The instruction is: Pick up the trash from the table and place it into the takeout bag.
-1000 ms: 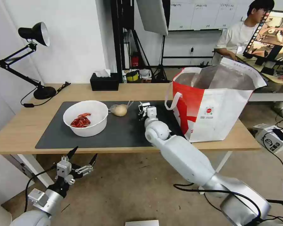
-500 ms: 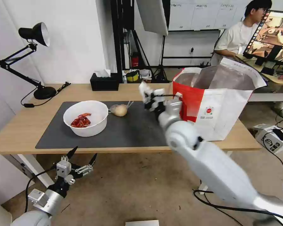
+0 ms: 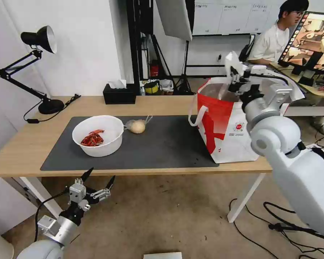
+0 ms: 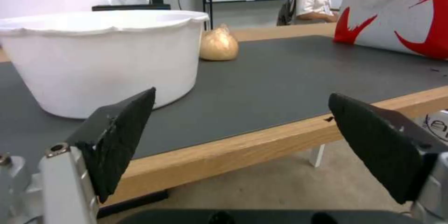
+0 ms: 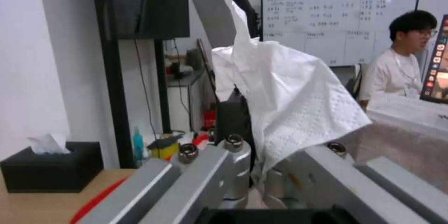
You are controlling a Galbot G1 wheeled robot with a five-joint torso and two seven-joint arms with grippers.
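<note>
White crumpled tissue (image 3: pixel 232 62) pinched tight in the right gripper (image 3: pixel 237 75), held up over the open takeout bag (image 3: pixel 237 122) at the table (image 3: pixel 151 104) end, bowl of red shells (image 3: pixel 98 135) on the grey mat (image 3: pixel 158 144), left gripper (image 3: pixel 96 178) spread wide, parked below the table edge

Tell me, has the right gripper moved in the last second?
Yes. The right gripper, shut on the crumpled white tissue, has risen off the dark grey mat and swung right, now over the open top of the takeout bag.

Bright, even indoor light; soft shadows, slight wide-angle bending at edges.
</note>
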